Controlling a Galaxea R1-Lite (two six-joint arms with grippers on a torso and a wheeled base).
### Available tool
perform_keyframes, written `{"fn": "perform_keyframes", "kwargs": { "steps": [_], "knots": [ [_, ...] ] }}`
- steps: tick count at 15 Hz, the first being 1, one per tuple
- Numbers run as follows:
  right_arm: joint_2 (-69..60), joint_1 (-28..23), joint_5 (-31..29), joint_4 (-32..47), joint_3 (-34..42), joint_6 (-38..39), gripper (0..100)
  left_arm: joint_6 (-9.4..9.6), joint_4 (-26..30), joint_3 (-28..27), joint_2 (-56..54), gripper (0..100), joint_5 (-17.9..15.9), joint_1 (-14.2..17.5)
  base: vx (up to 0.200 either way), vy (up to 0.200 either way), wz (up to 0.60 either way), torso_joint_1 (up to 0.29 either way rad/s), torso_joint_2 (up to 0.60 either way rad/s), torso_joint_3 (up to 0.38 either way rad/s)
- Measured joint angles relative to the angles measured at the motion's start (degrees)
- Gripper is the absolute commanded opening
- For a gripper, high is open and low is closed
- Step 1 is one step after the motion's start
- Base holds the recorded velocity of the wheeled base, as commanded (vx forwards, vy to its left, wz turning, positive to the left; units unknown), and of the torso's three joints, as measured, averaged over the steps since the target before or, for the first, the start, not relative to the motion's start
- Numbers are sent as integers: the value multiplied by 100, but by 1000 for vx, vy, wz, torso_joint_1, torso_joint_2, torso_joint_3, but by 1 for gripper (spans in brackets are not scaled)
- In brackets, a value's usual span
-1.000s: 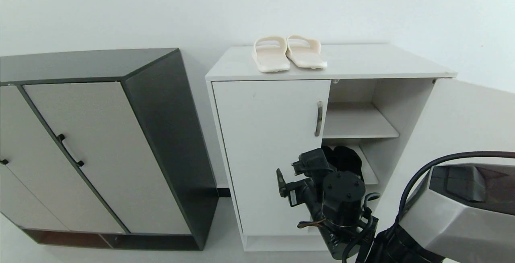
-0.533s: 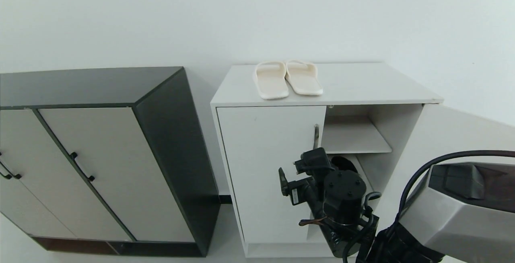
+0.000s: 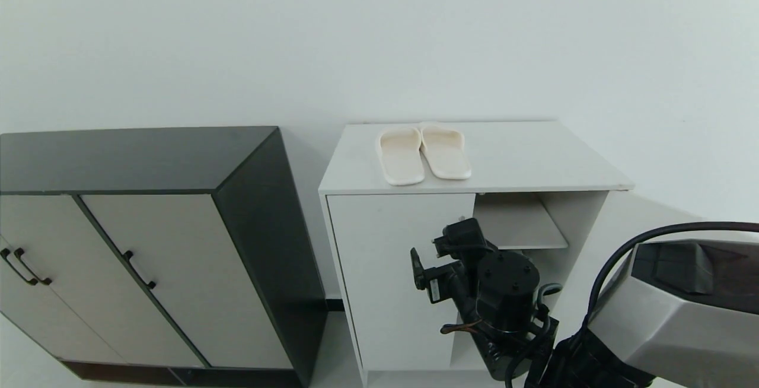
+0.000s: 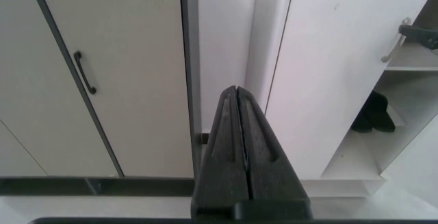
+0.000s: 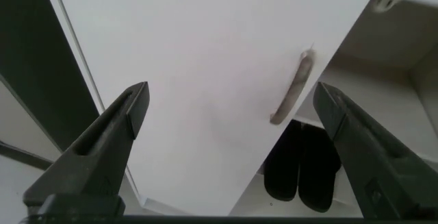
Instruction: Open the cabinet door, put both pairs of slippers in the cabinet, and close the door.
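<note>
Our left gripper (image 4: 237,104) keeps its jaws clenched on nothing. Our right gripper (image 5: 231,94) hangs with jaws released before the door (image 5: 198,59), near its handle (image 5: 291,90). Black slippers (image 5: 301,166) sit inside on the lower shelf (image 4: 356,157). Cream slippers (image 3: 422,153) lie atop the white cabinet (image 3: 533,162).

no readable text, labels, numbers or signs, neither on cabinet (image 3: 385,269) nor slippers (image 3: 424,153)
</note>
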Motion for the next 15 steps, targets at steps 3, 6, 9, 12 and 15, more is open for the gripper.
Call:
{"fn": "perform_keyframes", "kwargs": {
  "steps": [3,6,9,12,15],
  "knots": [
    [0,0,0,0,2,-2,100,0,2,0,0,0,2,0,0,0,0,250,-574,-321],
    [9,-33,-6,-22,2,-2,100,1,0,0,0,0,2,0,0,0,0,266,-609,-336],
    [9,-54,-4,-30,-17,-115,100,1,-2,0,0,0,2,0,0,0,0,111,-259,-141],
    [-78,-188,0,163,-45,-290,100,1,0,0,0,0,-11,0,0,0,0,0,0,0],
    [-430,-199,16,1297,-211,57,100,0,0,0,0,0,-15,0,0,0,0,0,0,0]
  ]
}}
